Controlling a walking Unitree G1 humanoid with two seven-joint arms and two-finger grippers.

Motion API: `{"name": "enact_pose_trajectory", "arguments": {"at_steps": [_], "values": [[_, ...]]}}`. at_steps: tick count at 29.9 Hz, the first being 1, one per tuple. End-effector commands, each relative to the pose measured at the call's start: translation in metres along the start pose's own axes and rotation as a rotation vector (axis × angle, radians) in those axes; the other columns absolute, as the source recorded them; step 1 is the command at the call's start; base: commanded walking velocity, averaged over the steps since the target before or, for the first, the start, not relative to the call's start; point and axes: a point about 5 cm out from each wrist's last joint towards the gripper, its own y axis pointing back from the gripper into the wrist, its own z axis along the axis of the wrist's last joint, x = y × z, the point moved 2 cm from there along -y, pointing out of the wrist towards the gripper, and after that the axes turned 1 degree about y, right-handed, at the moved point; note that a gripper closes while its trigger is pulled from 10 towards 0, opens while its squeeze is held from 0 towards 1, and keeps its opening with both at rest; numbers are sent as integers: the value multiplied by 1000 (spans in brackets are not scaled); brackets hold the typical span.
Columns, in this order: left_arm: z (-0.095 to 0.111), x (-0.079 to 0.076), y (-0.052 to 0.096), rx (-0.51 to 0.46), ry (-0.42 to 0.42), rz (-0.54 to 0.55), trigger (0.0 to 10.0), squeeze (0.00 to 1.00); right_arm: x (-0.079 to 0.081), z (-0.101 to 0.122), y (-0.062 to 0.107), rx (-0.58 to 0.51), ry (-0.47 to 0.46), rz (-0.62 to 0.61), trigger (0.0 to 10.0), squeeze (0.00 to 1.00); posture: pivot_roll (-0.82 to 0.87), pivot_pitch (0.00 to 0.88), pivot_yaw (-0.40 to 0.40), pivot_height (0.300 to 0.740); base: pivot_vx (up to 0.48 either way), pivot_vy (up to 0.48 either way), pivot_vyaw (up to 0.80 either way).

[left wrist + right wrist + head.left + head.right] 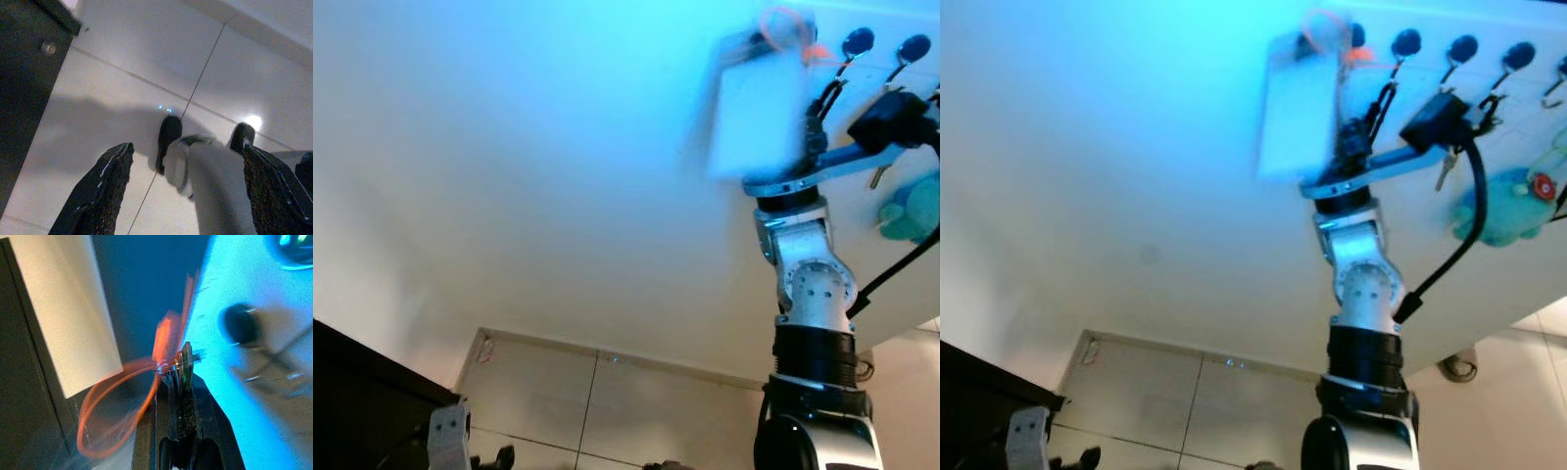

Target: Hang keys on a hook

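My right arm is raised to the white wall, and the right gripper [1371,98] is shut on the keys, a small metal ring [183,363] with an orange loop [107,411] and a blurred white card [1298,113] hanging from it. The ring sits close beside a black hook knob [240,324]; whether they touch is unclear. A row of black hooks [1462,47] runs to the right along the wall. Low at the left, my left gripper [188,147] hangs open over the floor, nothing between its fingers [102,191].
A teal plush toy [1508,206] and a small key [1445,171] hang from hooks further right. A dark cabinet [362,392] stands at the lower left on the pale tiled floor [607,401]. A person's feet are below the left gripper.
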Motion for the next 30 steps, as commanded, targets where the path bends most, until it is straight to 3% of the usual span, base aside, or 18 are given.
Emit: {"name": "enact_pose_trajectory", "arguments": {"at_steps": [1, 12, 16, 30], "values": [[-10, 4, 3, 29, 9, 12, 10000, 0, 1, -8, 6, 6, -31, -12, 0, 0, -19, 104, 67, 740, 0, 0, 0], [-12, 4, 4, 37, 2, 6, 10000, 0, 1, -12, 16, 5, -33, -45, 0, 0, -21, 107, 72, 740, 0, 0, 0], [-13, 4, 4, 44, -2, -3, 10000, 0, -12, -7, 18, -1, 23, -166, 0, 0, -28, 111, 75, 740, 0, 0, 0], [-13, 1, 4, 35, -19, -22, 10000, 0, -1, -23, 21, 86, 2, -114, 0, 0, -32, 115, 73, 740, 0, 0, 0]]}}
